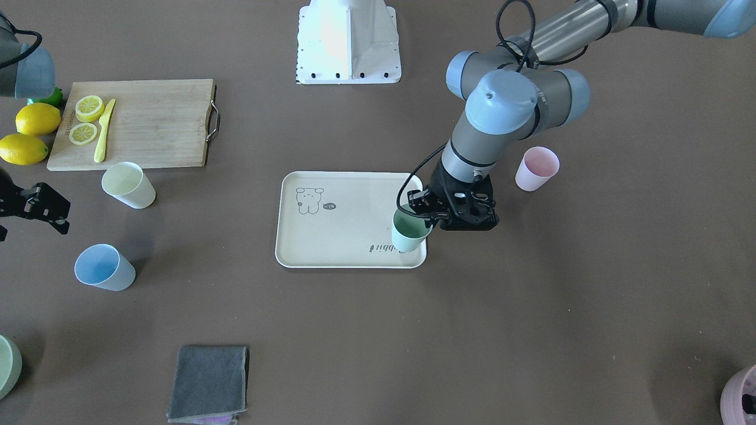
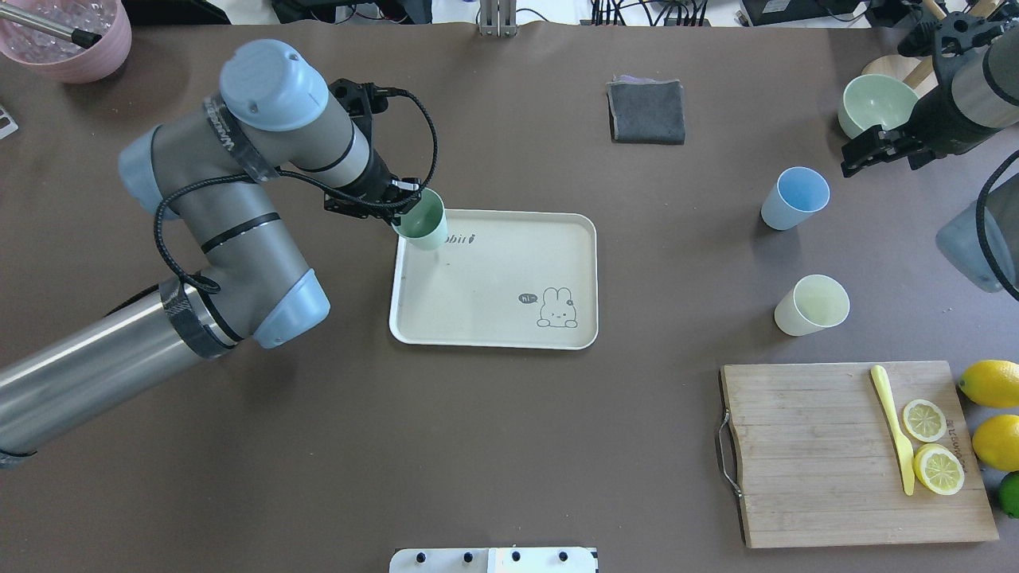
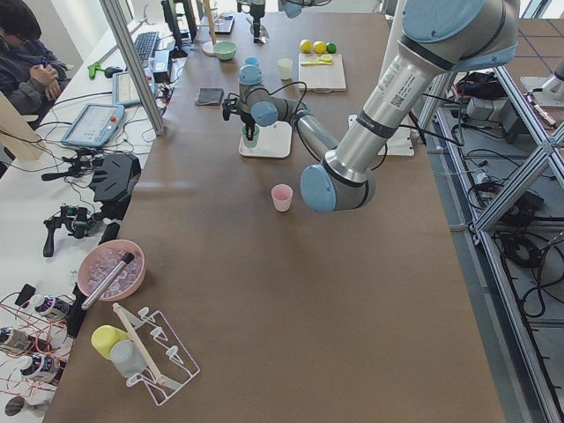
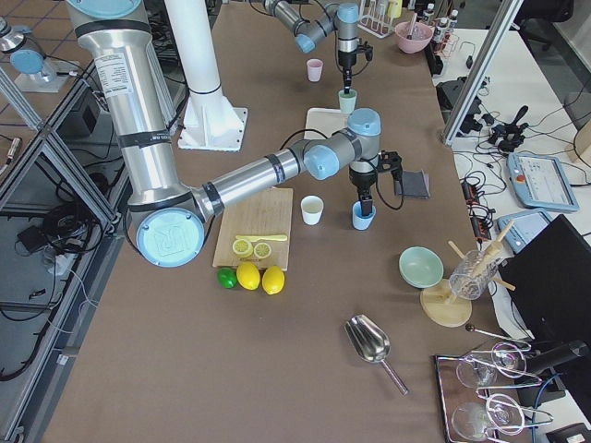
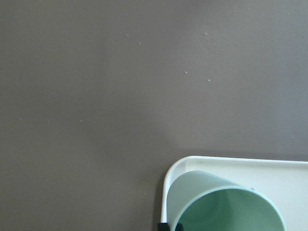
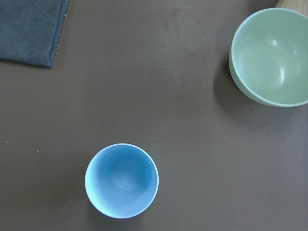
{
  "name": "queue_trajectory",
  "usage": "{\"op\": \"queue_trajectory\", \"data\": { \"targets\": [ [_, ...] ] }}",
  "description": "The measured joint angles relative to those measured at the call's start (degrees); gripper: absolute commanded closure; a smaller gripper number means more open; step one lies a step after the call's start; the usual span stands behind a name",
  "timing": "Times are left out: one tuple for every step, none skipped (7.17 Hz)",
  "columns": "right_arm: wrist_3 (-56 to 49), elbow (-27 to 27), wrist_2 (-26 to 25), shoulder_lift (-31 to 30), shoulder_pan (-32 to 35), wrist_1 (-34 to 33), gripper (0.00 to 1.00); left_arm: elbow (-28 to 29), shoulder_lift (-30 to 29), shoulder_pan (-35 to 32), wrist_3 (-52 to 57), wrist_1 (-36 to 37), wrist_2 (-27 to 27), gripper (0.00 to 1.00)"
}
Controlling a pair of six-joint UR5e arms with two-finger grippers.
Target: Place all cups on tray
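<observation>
mint cup (image 1: 409, 233): I can't see its base; contact with tray (image 1: 345, 221) unclear.
right gripper (image 2: 864, 155): dark, small; finger gap unreadable.
mauve pot (image 1: 736, 396): cropped at worktop corner.

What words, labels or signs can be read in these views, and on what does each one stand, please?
"hi~": in the speech bubble beside the drawn animal on the tray.
"...bbit": script on the tray; its start is hidden behind the mint green cup.
Mark along the edge of the cutting board: too small to read.
Lettering on a band of the left arm: too blurred to read.
</observation>
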Motion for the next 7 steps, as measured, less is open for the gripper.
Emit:
{"op": "queue_trajectory", "data": {
  "targets": [
    [0.02,-0.16,0.02,0.05,-0.04,0.0,0.0,0.64,-0.35,1.08,-0.29,0.12,1.1,1.0],
    [0.08,-0.22,0.0,0.09,-0.13,0.0,0.0,0.89,-0.43,1.43,-0.22,0.16,1.52,0.25],
    [0.16,-0.24,-0.04,0.1,-0.22,0.0,0.0,0.92,-0.47,1.49,-0.08,0.16,1.65,0.02],
    [0.18,-0.47,-0.04,0.14,-0.32,0.0,0.0,0.66,-0.5,1.5,-0.03,0.12,1.71,0.01],
    [0.17,-1.02,-0.01,0.28,-0.41,0.0,0.05,-0.3,-0.47,0.95,-0.03,0.16,1.61,0.01],
    [0.21,-1.82,0.03,0.61,-0.5,0.06,0.11,-1.89,-0.27,-0.77,0.57,0.69,0.58,0.01],
    [0.35,-3.2,0.12,0.95,-0.67,0.95,0.12,-3.66,0.54,-3.1,2.56,1.71,-1.12,0.01]
  ]
}}
